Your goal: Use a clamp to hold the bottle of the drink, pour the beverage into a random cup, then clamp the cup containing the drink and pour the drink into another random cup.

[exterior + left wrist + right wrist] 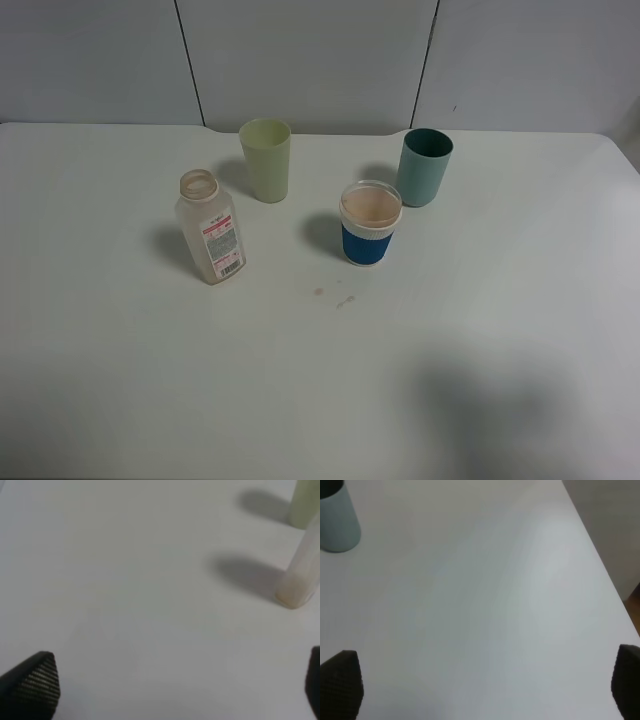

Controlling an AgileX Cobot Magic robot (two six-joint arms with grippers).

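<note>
A clear, uncapped drink bottle (210,228) with a red-and-white label stands left of centre; it looks almost empty. It also shows in the left wrist view (300,575). A white cup with a blue sleeve (369,223) holds a pinkish drink. A light green cup (266,159) and a teal cup (424,167) stand behind them. My left gripper (172,690) is open and empty, well short of the bottle. My right gripper (484,685) is open and empty, far from the teal cup (337,520). Neither gripper shows in the exterior view.
The white table (500,330) carries a few small spilt drops (318,292) in front of the blue-sleeved cup. The light green cup (306,502) stands behind the bottle in the left wrist view. The table's right edge (600,555) shows in the right wrist view.
</note>
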